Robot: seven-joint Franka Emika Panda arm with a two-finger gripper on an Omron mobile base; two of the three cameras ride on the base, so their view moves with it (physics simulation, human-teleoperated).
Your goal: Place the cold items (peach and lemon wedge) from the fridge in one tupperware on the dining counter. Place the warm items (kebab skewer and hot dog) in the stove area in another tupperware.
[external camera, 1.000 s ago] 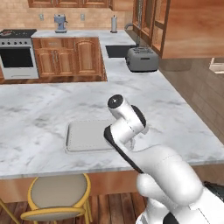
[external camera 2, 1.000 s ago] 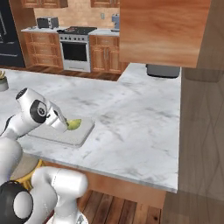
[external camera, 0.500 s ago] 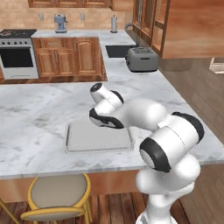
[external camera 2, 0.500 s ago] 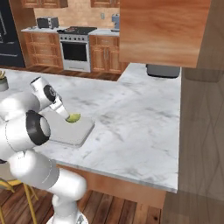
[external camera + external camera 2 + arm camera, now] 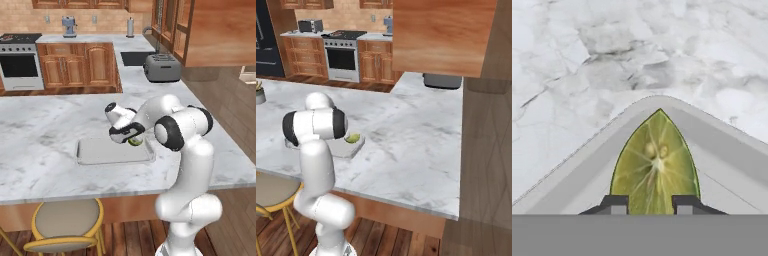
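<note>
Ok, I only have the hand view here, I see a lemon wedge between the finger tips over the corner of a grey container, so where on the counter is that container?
Observer: The container lies near the counter's front edge, just above a yellow stool.
Operator: Is anything already lying in it?
Observer: In the left base view its floor looks bare; the lemon wedge is at its right end, shut in the gripper.
Operator: Is the wedge resting on it yet?
Observer: I cannot tell; in the right base view the wedge sits low over the far right corner, by the arm.
Operator: Anything else nearby on the counter?
Observer: A toaster stands farther back, well apart from the container.
</note>
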